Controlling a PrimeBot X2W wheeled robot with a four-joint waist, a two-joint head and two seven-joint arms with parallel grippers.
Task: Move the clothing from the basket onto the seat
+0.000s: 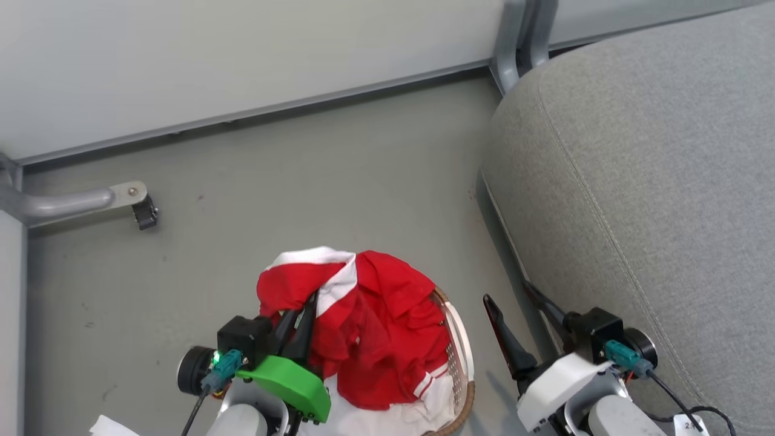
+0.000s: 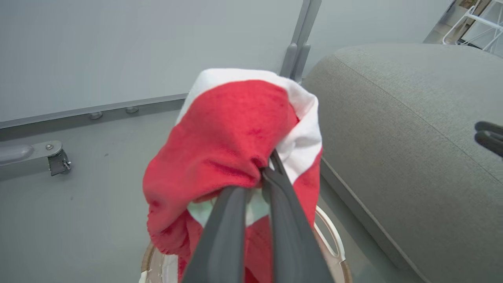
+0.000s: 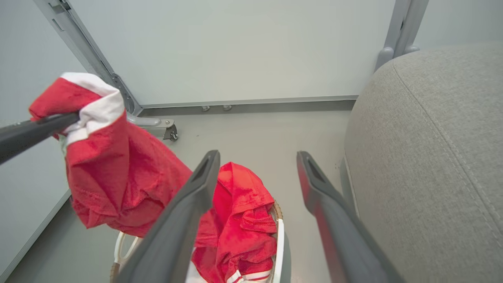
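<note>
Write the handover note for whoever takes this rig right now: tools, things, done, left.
Left tool: shut on a bunch of the clothing, held above the basket.
Right tool: open, holding nothing, between basket and seat.
Clothing: upper part lifted, lower part trails into the basket, which stands on the floor to the left of the seat.
Done: grasp, partial lift.
Left: lift it clear, carry it right over the seat, release.
</note>
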